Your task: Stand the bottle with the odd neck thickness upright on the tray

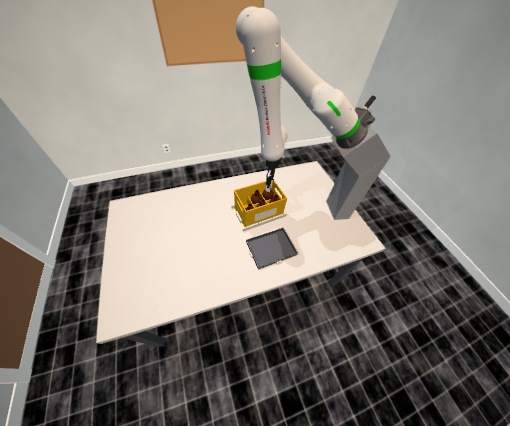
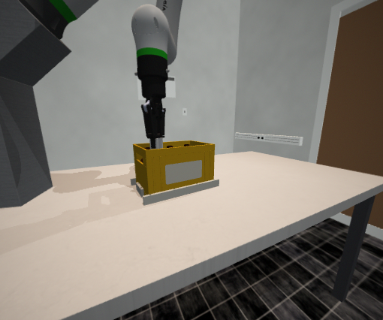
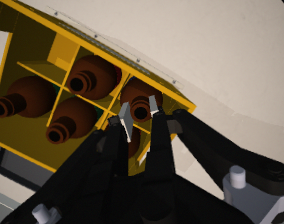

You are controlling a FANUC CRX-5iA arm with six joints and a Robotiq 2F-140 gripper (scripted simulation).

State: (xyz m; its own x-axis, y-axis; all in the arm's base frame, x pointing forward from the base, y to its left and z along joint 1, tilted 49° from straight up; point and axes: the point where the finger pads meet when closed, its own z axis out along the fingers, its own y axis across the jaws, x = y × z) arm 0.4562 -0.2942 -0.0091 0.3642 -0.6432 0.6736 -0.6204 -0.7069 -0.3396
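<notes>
Table (image 1: 171,260): pale top, wide bare stretch toward its left edge. Arm pedestal (image 1: 358,175): at the right edge. Crate (image 2: 173,169): yellow, mid-table. Tray (image 1: 271,247): grey, just beside the crate. Gripper (image 3: 139,112): pincer narrowed onto a brown bottle (image 3: 141,100) neck in the crate's corner compartment.

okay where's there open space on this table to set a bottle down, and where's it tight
Open: the tray in front of the crate, bare inside its rim, and the wide table stretch left of both. Tight: inside the crate, where the gripper is shut on a corner bottle's neck between dividers, other bottles alongside.
</notes>
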